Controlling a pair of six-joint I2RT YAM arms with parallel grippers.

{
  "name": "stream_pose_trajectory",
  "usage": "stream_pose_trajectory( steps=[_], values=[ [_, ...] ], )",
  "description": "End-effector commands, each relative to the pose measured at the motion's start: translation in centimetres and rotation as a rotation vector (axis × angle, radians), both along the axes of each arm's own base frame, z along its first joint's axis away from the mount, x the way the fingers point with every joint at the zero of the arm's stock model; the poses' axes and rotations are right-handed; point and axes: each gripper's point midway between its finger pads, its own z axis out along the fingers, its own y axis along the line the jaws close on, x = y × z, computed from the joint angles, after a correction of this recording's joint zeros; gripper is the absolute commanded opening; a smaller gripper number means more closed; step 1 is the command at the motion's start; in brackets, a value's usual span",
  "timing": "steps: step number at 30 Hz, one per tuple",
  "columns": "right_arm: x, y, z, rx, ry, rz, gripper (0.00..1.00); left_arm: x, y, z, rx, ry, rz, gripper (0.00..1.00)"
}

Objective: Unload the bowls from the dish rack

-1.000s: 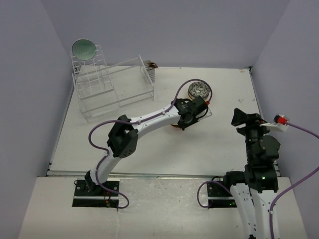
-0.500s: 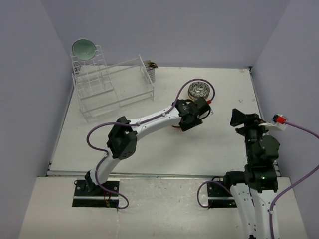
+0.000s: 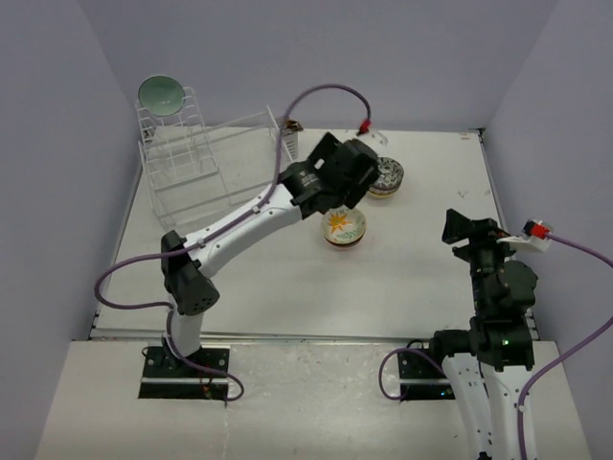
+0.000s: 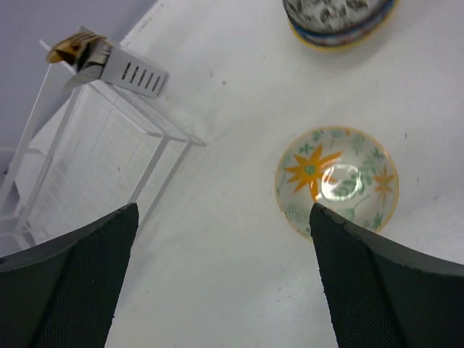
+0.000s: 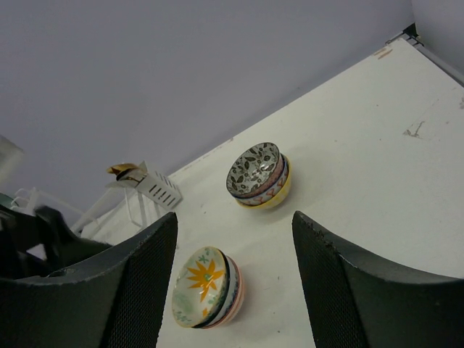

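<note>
Holding my left gripper (image 4: 223, 210) wide apart and empty, I see the last teal bowl (image 3: 161, 94) up on the dish rack (image 3: 220, 163) by the counter's (image 3: 287, 278) far left corner.

Dish rack (image 3: 230, 165) left, bowl (image 3: 161, 94) atop — near stack (image 3: 345, 228), far stack (image 3: 387, 177) rightward

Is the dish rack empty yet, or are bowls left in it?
Not empty: one green bowl stands on edge in the tall tier of the dish rack. No other bowl shows in it.
</note>
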Motion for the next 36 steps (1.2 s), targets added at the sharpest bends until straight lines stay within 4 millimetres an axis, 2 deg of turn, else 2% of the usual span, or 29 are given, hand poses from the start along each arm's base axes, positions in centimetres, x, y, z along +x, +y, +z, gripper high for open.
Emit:
stream_pose_trajectory(
  steps=[1,2,3,4,5,6,7,9,10,11,12,15,16,18,19,21,23,25,27,28,32,36],
  values=[
    [0.4,0.2,0.7,-0.008,-0.024,0.010,0.66,6.3,6.4,11.3,-0.484,-0.235,0.347,1.00],
    [0.3,0.1,0.7,-0.007,-0.026,0.007,0.66,6.8,8.1,13.4,-0.592,-0.257,0.398,1.00],
    [0.4,0.1,0.6,-0.005,-0.024,0.008,0.66,7.6,9.3,13.5,-0.714,-0.241,0.465,1.00],
    [0.4,0.1,0.7,-0.005,-0.027,0.008,0.66,9.8,12.3,14.4,-0.826,-0.245,0.516,1.00],
    [0.5,0.2,0.5,-0.005,-0.024,0.011,0.66,9.6,14.5,16.3,-0.938,-0.263,0.558,1.00],
    [0.5,0.2,0.5,-0.004,-0.022,0.012,0.66,10.1,16.4,16.8,-1.068,-0.263,0.635,1.00],
    [0.5,0.3,0.5,-0.004,-0.022,0.015,0.66,10.6,20.3,17.2,-1.135,-0.311,0.714,1.00],
    [0.6,0.3,0.4,-0.004,-0.017,0.019,0.66,10.7,23.7,18.1,-1.272,-0.380,0.811,1.00],
    [0.6,0.3,0.5,-0.004,-0.021,0.019,0.66,11.2,26.7,17.3,-1.306,-0.435,0.886,1.00],
    [0.6,0.4,0.5,-0.006,-0.020,0.024,0.66,10.7,28.1,18.3,-1.366,-0.468,0.903,1.00],
    [0.6,0.4,0.5,-0.006,-0.023,0.025,0.66,10.9,30.4,18.3,-1.435,-0.496,0.966,1.00],
    [0.6,0.5,0.6,-0.001,-0.026,0.027,0.66,11.6,33.1,18.1,-1.525,-0.525,1.045,1.00],
    [0.6,0.5,0.5,-0.001,-0.023,0.030,0.66,12.3,34.5,17.5,-1.531,-0.544,1.083,1.00],
    [0.6,0.7,0.5,0.000,-0.024,0.036,0.66,13.2,35.8,17.2,-1.608,-0.546,1.134,1.00],
    [0.6,0.6,0.5,-0.002,-0.023,0.036,0.66,14.5,36.9,16.0,-1.634,-0.507,1.150,1.00],
    [0.5,0.7,0.6,-0.001,-0.028,0.038,0.66,15.9,37.4,14.0,-1.746,-0.431,1.175,1.00],
    [0.5,0.6,0.6,-0.001,-0.031,0.036,0.66,17.4,38.8,12.9,-1.831,-0.393,1.158,1.00],
    [0.4,0.5,0.6,-0.006,-0.032,0.030,0.66,18.3,39.6,13.1,-1.859,-0.432,1.155,1.00],
    [0.4,0.4,0.7,-0.006,-0.034,0.025,0.66,19.0,40.2,14.5,-1.854,-0.486,1.129,1.00],
    [0.5,0.5,0.6,-0.007,-0.032,0.027,0.66,19.7,40.4,14.0,-1.843,-0.492,1.140,1.00],
    [0.7,0.5,0.4,-0.007,-0.020,0.030,0.66,20.9,40.7,14.2,-1.820,-0.518,1.126,1.00],
    [0.9,0.6,0.3,-0.006,-0.017,0.031,0.66,21.7,41.0,12.8,-1.853,-0.526,1.125,1.00]
  ],
)
